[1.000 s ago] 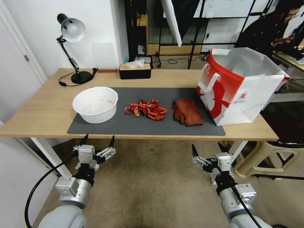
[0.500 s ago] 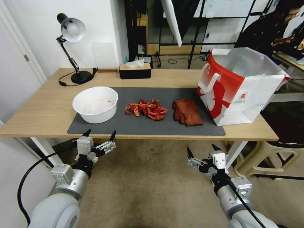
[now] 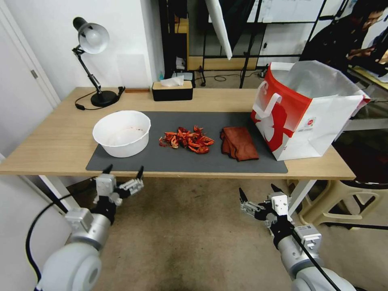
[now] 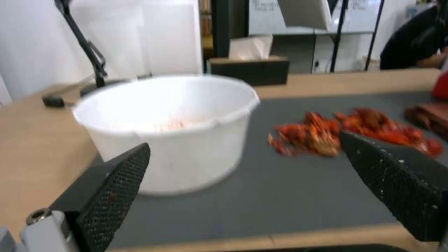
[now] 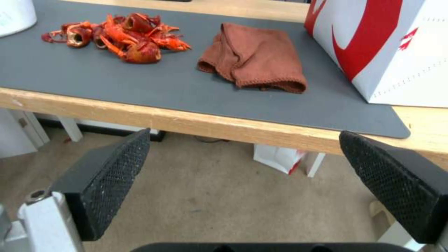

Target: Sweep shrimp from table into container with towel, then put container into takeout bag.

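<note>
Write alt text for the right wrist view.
The right claw, open and empty, hangs below the table edge. On the grey mat above lie a rust-brown towel, a heap of red shrimp beside it, and the corner of a red-and-white takeout bag.

Shrimp [image 3: 186,140] heap between container [image 3: 121,133] (upright), towel [image 3: 239,143].

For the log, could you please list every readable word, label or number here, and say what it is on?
None can be read.
Bag: small red logo with fine print beneath, too small to read; the red figure print carries no letters.
Tissue box, bowl, lamp: no text visible.
</note>
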Available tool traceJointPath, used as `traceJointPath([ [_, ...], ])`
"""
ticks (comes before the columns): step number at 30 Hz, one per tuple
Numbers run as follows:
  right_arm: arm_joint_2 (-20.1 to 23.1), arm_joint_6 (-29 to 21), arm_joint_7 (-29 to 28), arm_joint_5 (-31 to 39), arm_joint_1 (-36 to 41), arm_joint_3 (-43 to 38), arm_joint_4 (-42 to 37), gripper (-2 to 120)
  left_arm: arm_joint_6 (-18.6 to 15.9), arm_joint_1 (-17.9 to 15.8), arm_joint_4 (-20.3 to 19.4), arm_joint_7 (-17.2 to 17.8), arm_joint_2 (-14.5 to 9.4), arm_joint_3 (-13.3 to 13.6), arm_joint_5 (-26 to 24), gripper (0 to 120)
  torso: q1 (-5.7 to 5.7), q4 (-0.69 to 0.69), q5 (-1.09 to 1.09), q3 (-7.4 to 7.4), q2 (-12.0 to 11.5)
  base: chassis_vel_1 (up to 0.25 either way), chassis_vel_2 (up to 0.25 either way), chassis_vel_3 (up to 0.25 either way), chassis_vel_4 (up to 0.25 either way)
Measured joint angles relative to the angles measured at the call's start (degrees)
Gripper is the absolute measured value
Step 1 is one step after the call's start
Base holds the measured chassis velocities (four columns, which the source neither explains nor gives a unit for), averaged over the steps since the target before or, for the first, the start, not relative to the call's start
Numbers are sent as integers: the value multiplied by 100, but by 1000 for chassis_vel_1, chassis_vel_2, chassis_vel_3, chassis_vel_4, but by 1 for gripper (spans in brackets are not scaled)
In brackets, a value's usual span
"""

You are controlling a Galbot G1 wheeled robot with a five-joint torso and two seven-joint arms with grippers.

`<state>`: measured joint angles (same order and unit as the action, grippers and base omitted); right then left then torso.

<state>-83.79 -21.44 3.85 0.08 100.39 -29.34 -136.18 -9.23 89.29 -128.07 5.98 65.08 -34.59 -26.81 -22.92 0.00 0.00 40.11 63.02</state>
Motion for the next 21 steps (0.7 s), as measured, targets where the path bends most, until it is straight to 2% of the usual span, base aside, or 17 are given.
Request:
traceJointPath([
  [1,8,-2,0,4,-3,-5,7,100,17,-138,89,-1,-150,-30,-115,100,0,0,0,0,0,0,0,0,0],
  [2,8,-2,0,4,-3,-5,7,100,17,-138,89,-1,-150,-30,-115,100,0,0,0,0,0,0,0,0,0],
  [5,14,-16,0,8,-18,-10,16,100,134,-612,472,-175,-705,-53,-444,100,0,-1,-1,0,0,0,0,0,0],
  [6,14,-16,0,8,-18,-10,16,100,134,-612,472,-175,-705,-53,-444,100,0,-1,-1,0,0,0,0,0,0],
  [9,12,-35,0,-3,-20,-15,16,100,185,-1091,800,-415,-1320,-22,-784,100,0,0,-1,0,0,0,0,0,0],
  [10,12,-35,0,-3,-20,-15,16,100,185,-1091,800,-415,-1320,-22,-784,100,0,0,-1,0,0,0,0,0,0],
  [13,30,-69,3,-12,-73,-2,45,100,192,-1564,1183,-888,-1929,8,-1123,100,0,-3,-1,1,0,0,0,0,0],
  [14,30,-69,3,-12,-73,-2,45,100,192,-1564,1183,-888,-1929,8,-1123,100,0,-3,-1,1,0,0,0,0,0],
  [17,103,-94,9,-10,-152,51,108,100,208,-1898,1570,-1633,-2432,22,-1224,100,0,1,0,0,0,0,0,0,0],
  [18,103,-94,9,-10,-152,51,108,100,208,-1898,1570,-1633,-2432,22,-1224,100,0,1,0,0,0,0,0,0,0],
  [19,133,-100,11,-1,-176,59,123,100,227,-2012,1726,-1991,-2591,31,-1217,100,0,-3,-1,0,0,0,0,0,0],
  [21,215,-119,16,35,-261,81,165,100,375,-2191,2046,-2690,-2829,37,-1058,100,1,2,0,1,-1,0,0,0,0],
])
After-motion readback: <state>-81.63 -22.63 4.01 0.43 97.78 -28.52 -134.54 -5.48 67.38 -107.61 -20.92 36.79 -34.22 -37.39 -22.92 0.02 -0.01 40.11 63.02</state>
